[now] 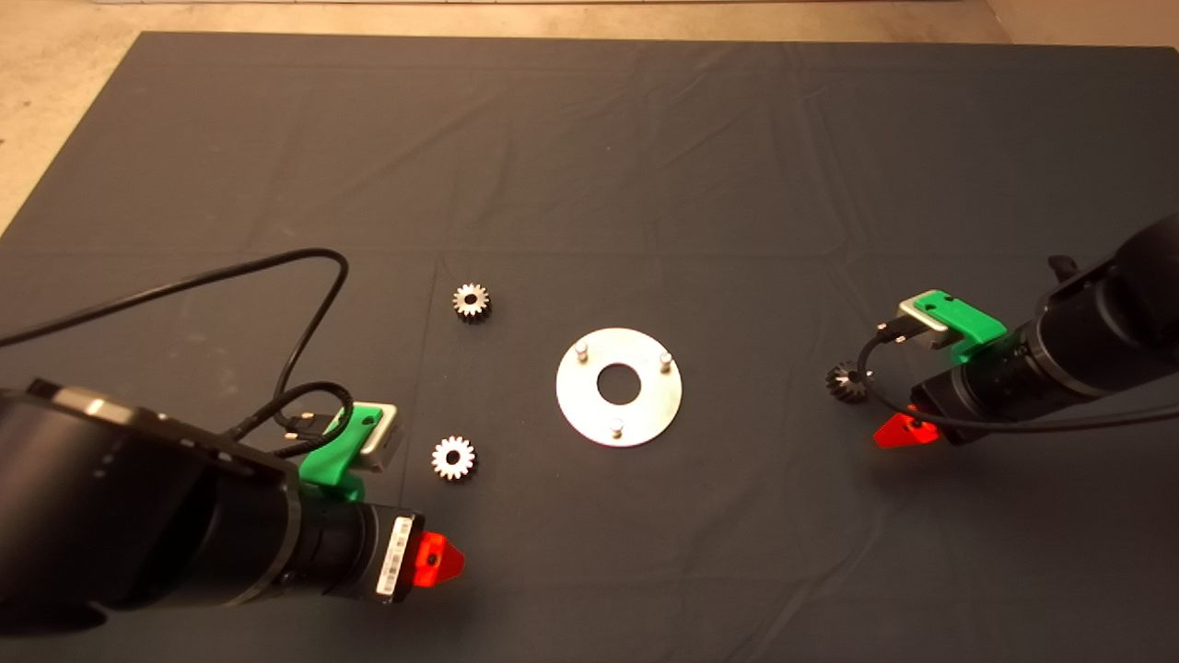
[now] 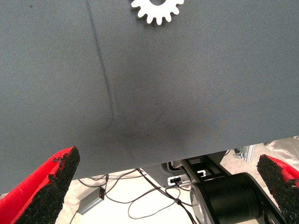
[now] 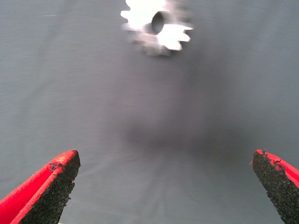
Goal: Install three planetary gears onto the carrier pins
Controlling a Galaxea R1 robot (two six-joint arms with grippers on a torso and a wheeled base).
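Note:
A shiny round disc (image 1: 619,388) with a centre hole lies mid-mat, with three bare upright pins (image 1: 582,351), (image 1: 666,360), (image 1: 616,427). Three gears lie on the mat: one far-left of the disc (image 1: 471,300), one near-left (image 1: 453,458), one to the right (image 1: 848,382). My left gripper (image 1: 440,559) hovers open just in front of the near-left gear, which also shows in the left wrist view (image 2: 158,10). My right gripper (image 1: 905,429) is open, right beside the right gear, which also shows in the right wrist view (image 3: 156,25).
The dark mat (image 1: 589,166) covers the table. A black cable (image 1: 276,267) loops from the left arm over the mat. Past the mat's edge the left wrist view shows floor cables and the robot's base (image 2: 224,196).

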